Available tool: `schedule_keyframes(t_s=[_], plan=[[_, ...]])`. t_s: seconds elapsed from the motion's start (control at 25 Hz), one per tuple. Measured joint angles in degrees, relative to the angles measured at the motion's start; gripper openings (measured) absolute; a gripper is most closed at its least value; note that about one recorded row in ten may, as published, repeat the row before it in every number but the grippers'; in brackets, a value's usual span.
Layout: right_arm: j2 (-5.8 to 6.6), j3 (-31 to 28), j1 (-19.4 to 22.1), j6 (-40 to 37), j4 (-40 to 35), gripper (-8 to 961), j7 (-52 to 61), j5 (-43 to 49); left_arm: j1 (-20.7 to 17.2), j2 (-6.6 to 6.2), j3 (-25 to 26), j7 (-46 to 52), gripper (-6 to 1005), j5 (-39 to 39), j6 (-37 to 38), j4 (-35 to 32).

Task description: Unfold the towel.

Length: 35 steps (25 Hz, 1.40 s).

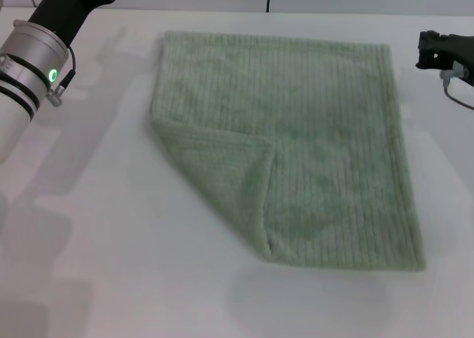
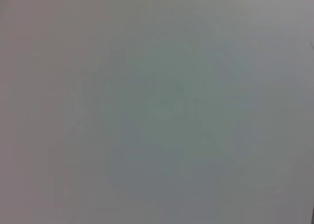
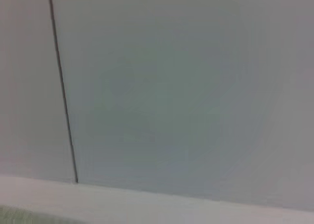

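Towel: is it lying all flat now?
No, the towel has its near left corner folded over on top of itself.

Towel [image 1: 318,138]: pale green ribbed cloth lying flat on the white tabletop [image 1: 111,264], spread across the middle and right of the scene.
Folded corner [image 1: 222,167]: the towel's near-left corner is turned over onto the cloth, forming a triangular flap with a slanted left edge.
Left arm [image 1: 29,64]: silver-and-black, with a green light, at the far left, well apart from the towel.
Right hand [image 1: 444,52]: dark, at the far right edge, just beyond the towel's far-right corner, not touching it.
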<state>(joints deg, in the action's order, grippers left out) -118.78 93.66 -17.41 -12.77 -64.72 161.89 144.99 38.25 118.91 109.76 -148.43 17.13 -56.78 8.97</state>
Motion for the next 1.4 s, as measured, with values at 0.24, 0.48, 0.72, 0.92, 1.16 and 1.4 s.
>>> schedule_keyframes(t_s=[0.24,0.48,0.72,0.92,1.16,1.4], plan=[[0.20,-6.0,-2.9,-16.8,-4.8,35,-0.9,0.0,0.1,0.03,0.0,0.1,784,0.0,0.0,0.0],[0.30,-12.1,-6.7,-30.4,-6.8,35,-0.9,0.1,0.4,0.06,0.0,0.1,784,-0.1,0.0,0.0],[0.92,-18.6,-12.0,-42.1,-5.0,35,-0.9,0.1,0.8,0.18,0.0,0.2,784,-0.1,0.0,0.0],[1.52,-23.7,-16.6,-49.2,-1.2,35,-0.9,1.3,0.8,0.18,0.0,0.2,784,-0.2,0.0,0.0],[2.85,-26.1,-20.6,-53.8,3.6,34,-1.6,1.7,0.7,0.18,0.0,0.3,785,-0.1,-0.2,0.0],[3.98,-26.7,-23.7,-56.3,7.8,34,-1.7,1.8,0.6,0.18,0.0,0.4,785,-0.1,-0.3,0.0]])
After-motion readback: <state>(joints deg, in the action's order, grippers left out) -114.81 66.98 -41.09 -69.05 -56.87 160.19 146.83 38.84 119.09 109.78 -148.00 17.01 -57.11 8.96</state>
